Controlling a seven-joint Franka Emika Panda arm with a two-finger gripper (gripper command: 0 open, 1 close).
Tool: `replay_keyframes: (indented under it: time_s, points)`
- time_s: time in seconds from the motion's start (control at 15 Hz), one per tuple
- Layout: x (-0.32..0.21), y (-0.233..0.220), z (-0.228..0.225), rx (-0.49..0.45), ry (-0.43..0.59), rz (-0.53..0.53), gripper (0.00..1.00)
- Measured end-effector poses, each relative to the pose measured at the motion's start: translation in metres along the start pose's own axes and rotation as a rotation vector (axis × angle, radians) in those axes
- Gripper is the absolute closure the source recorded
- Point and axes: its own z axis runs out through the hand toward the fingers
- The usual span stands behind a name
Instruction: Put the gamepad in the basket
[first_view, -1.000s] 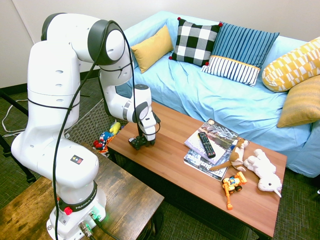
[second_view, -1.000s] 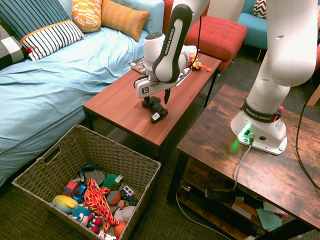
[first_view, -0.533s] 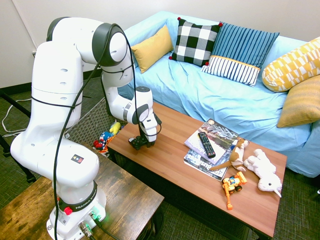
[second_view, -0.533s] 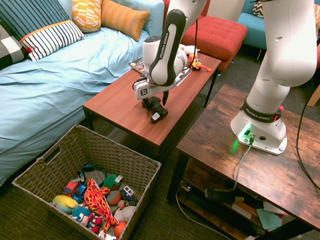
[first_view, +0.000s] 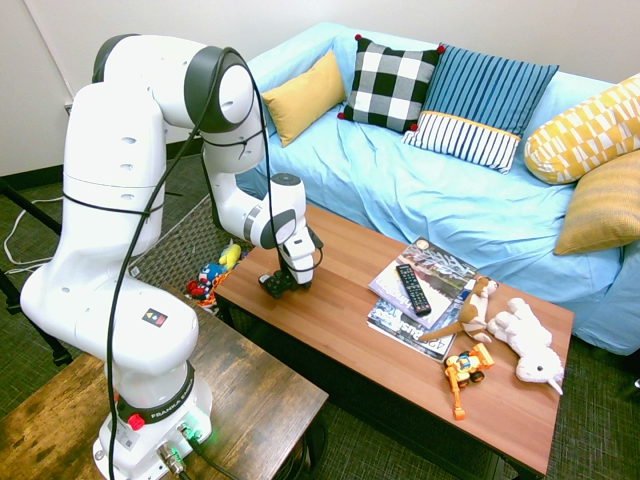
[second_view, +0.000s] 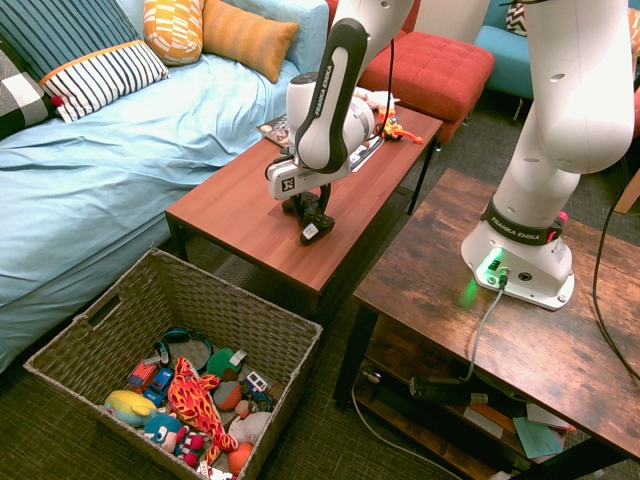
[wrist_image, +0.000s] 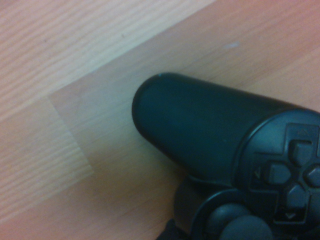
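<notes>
Gamepad lies on the wooden surface, tool closing on it from above for carrying to the wicker basket.

A blue-covered sofa with cushions is set behind a wooden table; dark carpet and a red ottoman are seen.

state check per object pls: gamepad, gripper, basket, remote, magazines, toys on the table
gamepad: on the coffee table, gripper on it
gripper: pointing down, closing on gamepad
basket: on floor, open top, toys inside
TV remote: flat on the magazines
magazines: stacked, closed
plush toys: lying on table
toy digger: near table edge
</notes>
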Motion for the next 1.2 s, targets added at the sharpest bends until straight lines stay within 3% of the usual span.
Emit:
replay_keyframes:
  time_s: [0.4, 0.6, 0.93, 1.2]
  points:
    - [0.0, -0.01, -0.06, 0.104, 0.01, -0.061, 1.0]
    - [-0.028, -0.018, -0.105, 0.141, 0.028, -0.142, 1.0]
    - [-0.171, -0.041, -0.157, 0.176, 0.106, -0.352, 1.0]
    - [-0.285, -0.058, -0.147, 0.17, 0.135, -0.497, 1.0]
